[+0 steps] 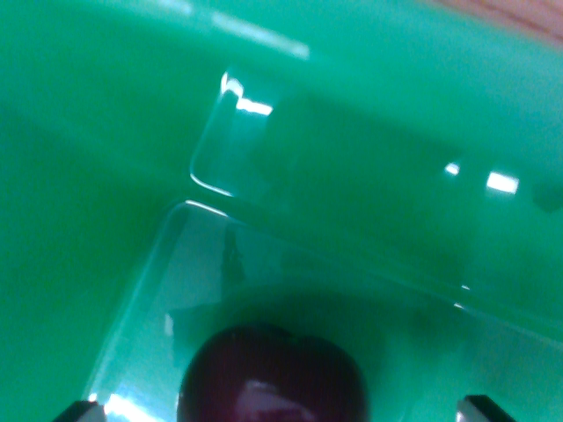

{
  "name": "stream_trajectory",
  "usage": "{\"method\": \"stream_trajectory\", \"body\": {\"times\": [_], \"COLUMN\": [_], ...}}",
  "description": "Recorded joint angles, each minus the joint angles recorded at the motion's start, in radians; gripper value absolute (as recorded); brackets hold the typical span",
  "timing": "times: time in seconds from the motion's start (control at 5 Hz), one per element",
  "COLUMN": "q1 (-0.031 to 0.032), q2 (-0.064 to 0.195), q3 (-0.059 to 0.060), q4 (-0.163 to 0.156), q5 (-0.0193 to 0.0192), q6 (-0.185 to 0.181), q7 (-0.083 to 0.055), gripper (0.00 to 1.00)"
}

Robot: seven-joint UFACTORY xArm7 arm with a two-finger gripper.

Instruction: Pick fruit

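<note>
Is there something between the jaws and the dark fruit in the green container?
Nothing visible does. The dark red fruit lies at the bottom of the view, between the two dark gripper tips at the lower corners, on the floor of the green bin.

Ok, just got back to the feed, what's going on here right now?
The wrist camera is looking down into a green plastic bin with a shiny floor. A dark red, cherry-like fruit sits at the bottom edge of the view, on the floor of the bin. Two dark gripper fingertips peek in at the lower corners, either side of the fruit and not touching it. Nothing is grasped yet.
</note>
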Motion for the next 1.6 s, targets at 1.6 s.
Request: {"method": "stream_trajectory", "body": {"times": [1.6], "q1": [0.0040], "q2": [0.020], "q3": [0.004], "q4": [-0.037], "q5": [-0.0002], "q6": [-0.073], "q7": [-0.020], "gripper": [0.00]}}
